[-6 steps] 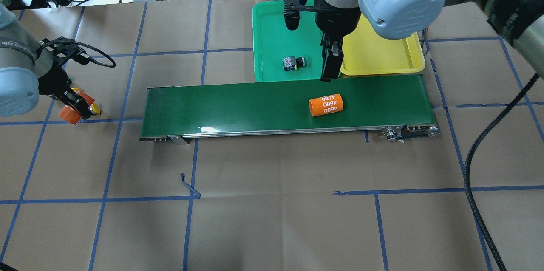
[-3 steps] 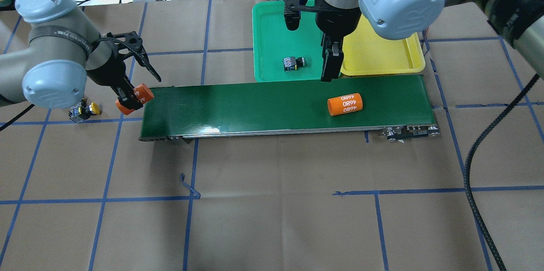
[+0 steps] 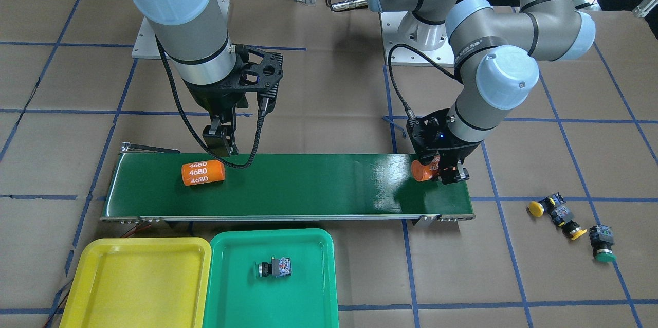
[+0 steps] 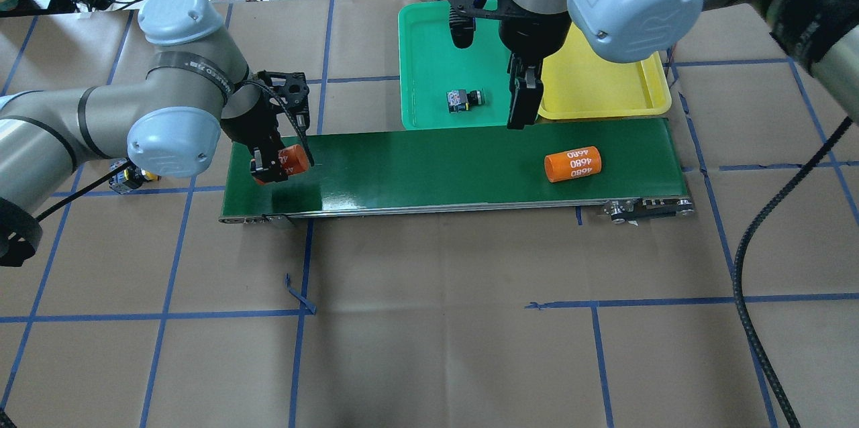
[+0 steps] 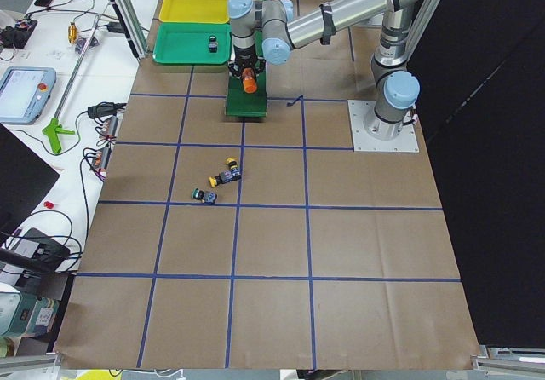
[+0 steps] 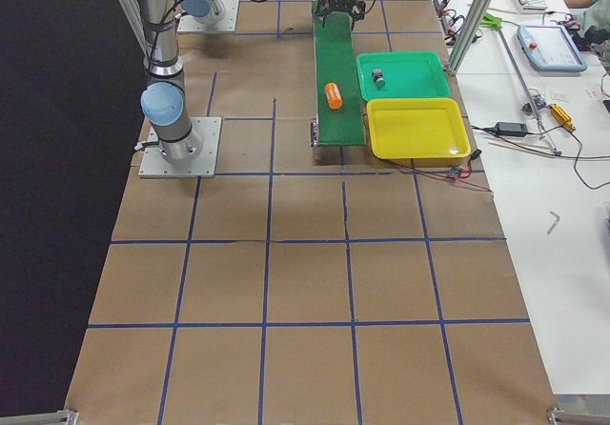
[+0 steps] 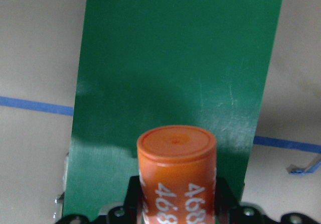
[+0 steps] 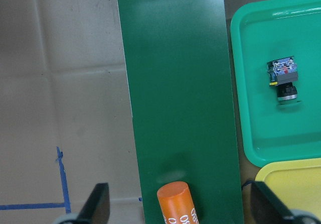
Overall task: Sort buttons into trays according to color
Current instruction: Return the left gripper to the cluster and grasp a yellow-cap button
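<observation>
The belt (image 4: 436,166) is smooth and glossy, with reflections. The green tray (image 3: 308,297) and yellow tray (image 3: 133,287) look like shiny plastic. The table cover (image 4: 436,347) is matt brown paper. The cylinder (image 7: 176,174) is smooth, half-matt.

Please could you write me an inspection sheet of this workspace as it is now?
Surface: table, brown paper, blue tape grid.
Job's things: one button in green tray; yellow tray empty; two yellow buttons and one green button loose on the table.
Clutter: conveyor belt with one orange 4680 cylinder lying on it.
Grippers: left gripper shut on a second orange cylinder over the belt; right gripper open above the belt.
Cables: black cable along right arm.
Surroundings: side bench with devices.
</observation>
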You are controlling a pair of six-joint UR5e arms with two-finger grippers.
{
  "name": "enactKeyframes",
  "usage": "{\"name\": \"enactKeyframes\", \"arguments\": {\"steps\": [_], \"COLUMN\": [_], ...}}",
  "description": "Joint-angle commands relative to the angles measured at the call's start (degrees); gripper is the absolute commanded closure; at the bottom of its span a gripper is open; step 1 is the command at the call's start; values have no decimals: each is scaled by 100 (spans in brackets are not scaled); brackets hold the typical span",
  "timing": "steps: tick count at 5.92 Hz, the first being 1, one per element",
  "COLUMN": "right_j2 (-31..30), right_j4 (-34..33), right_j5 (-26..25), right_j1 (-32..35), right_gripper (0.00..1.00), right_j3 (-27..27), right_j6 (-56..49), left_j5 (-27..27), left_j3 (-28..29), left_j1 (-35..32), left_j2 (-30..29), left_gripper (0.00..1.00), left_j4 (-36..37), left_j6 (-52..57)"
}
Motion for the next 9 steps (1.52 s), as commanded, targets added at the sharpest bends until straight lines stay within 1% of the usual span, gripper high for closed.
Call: {"name": "enactKeyframes", "arguments": {"steps": [1, 2, 3, 4, 5, 6, 7, 8, 9], "right_j2": [0, 0, 0, 9, 26, 44, 44, 53, 53], "right_j4": [0, 0, 0, 0, 0, 0, -8, -9, -9], "right_j5": [0, 0, 0, -9, -26, -26, -35, -44, -44], "right_j1": [-8, -8, -17, -8, -8, -34, -52, -69, -61], "right_gripper": [0, 0, 0, 0, 0, 0, 0, 0, 0], "right_j3": [9, 9, 9, 9, 9, 18, 18, 26, 26], "right_j6": [0, 0, -9, -35, -253, -551, -788, -1052, -1046], "left_j5": [16, 25, 43, 25, -1, -45, -71, -45, 7], "left_j3": [62, 80, 63, 54, 80, 89, 124, 237, 256], "left_j1": [-92, -31, 388, 1140, 1852, 2416, 2796, 2948, 3045], "left_j2": [-121, -26, 114, 238, 239, 65, -233, -601, -901], "left_gripper": [3, 2, 2, 2, 2, 2, 2, 2, 2], "left_j4": [83, 74, 48, 30, 4, 64, 248, 467, 887], "left_j6": [47, -31, 11, 55, 169, 553, 844, 1378, 1505]}}
